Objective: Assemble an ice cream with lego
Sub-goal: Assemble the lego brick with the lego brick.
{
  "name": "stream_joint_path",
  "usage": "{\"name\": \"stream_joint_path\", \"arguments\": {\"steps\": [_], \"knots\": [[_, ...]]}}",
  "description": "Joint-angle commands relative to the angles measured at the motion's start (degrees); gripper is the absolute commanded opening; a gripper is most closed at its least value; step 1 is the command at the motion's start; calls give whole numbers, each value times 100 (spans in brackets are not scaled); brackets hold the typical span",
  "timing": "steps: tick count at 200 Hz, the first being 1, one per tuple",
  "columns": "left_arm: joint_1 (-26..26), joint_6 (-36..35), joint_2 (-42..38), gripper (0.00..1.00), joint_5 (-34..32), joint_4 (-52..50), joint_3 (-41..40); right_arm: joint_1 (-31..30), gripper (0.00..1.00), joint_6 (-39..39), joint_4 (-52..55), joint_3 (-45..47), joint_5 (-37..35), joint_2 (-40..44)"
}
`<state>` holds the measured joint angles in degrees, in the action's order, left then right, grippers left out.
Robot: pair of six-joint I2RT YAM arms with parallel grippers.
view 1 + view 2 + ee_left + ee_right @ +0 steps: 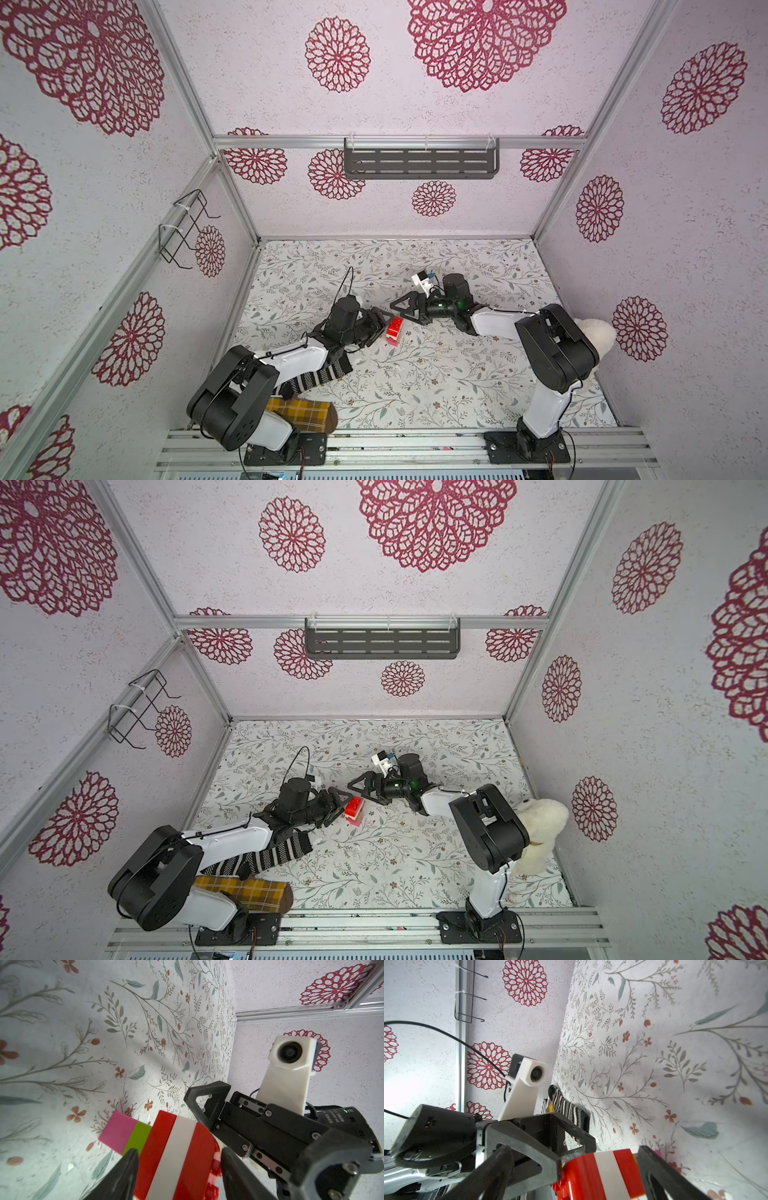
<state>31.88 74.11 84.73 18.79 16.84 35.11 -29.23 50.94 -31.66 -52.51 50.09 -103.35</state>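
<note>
The ice cream [394, 328] [354, 808] is a joined lego stack: red, white and red wide layers on a lime-green and pink stem [124, 1132]. It sits low over the floral table, left of the middle; whether it rests on the table is unclear. My left gripper [384, 328] [179, 1151] is shut on it, one finger at the studded red end, the other at the stem side of the wide layers. My right gripper [405, 313] [575, 1150] reaches in from the right and stands open around the same stack [604, 1172], with a gap at one finger.
A black-and-white striped sock [320, 376] lies under the left arm, with a yellow plaid sock [303, 411] near the front edge. A white plush toy [598, 336] sits behind the right arm. A dark rack [419, 160] hangs on the back wall and a wire holder [187, 226] on the left wall.
</note>
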Motion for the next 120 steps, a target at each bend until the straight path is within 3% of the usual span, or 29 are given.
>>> {"name": "stream_joint_path", "arguments": {"steps": [1,48,83,120], "knots": [[-24,-325,-93,66,-58,-899,40,32,98,93,-113,22,-2,381],[-191,-746,-398,68,-156,-1657,334,201,96,-669,1185,162,-493,824],[-191,-1347,-504,68,-210,-2474,771,232,85,-1099,1622,364,-569,1247],[-188,-1586,-512,71,-246,-2838,1020,147,67,-811,1192,695,-177,1432]]}}
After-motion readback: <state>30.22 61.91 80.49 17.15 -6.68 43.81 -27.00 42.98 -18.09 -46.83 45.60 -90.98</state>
